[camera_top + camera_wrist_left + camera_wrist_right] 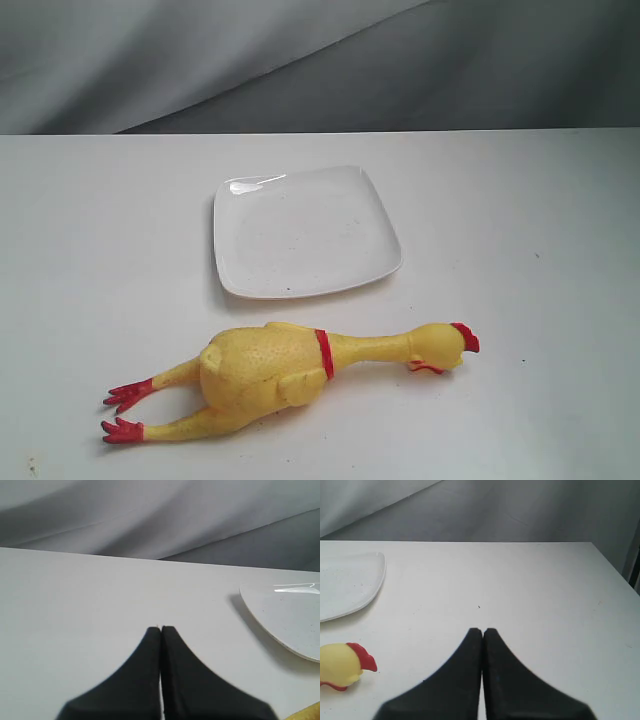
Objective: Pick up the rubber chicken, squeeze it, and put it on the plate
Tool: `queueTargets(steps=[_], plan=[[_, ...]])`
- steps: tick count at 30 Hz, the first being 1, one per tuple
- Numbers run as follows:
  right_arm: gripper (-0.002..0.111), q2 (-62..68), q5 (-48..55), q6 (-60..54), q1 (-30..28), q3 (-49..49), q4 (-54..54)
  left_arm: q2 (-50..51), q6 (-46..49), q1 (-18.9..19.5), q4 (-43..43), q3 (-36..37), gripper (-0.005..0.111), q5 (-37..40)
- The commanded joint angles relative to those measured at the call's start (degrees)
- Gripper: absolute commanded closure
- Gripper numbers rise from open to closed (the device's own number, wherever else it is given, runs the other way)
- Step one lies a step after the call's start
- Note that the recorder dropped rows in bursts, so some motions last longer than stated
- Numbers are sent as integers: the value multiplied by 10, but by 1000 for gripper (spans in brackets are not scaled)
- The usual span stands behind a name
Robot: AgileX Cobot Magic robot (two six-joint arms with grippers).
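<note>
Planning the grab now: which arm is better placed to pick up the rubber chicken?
Probably left: the rubber chicken lies mostly left of centre; the right gripper sees only its head.

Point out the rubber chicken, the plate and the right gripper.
rubber chicken (262, 375), exterior view, middle of its yellow body.
plate (300, 235), exterior view, bare centre of its white surface.
right gripper (482, 631), right wrist view, between the tips of its shut fingers.

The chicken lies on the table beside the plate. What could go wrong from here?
Both the left gripper and the right gripper are shut; if one descends without opening, it may only push the rubber chicken away. The chicken looks longer than the plate, so its head or feet may overhang the rim and it could slip off.
</note>
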Motion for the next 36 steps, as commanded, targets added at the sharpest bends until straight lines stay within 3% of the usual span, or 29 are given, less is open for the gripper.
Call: queueTargets(steps=[1, 19, 22, 29, 36], plan=[[108, -1, -1, -1, -5, 2, -5, -2, 1, 1, -2, 2, 107, -3], [108, -1, -8, -1, -5, 2, -27, -2, 1, 1, -2, 2, 107, -3], [108, -1, -85, -1, -5, 2, -27, -2, 1, 1, -2, 2, 107, -3], [108, -1, -369, -1, -5, 2, -27, -2, 1, 1, -2, 2, 107, -3], [108, -1, -478, -1, -5, 2, -27, -2, 1, 1, -2, 2, 107, -3]])
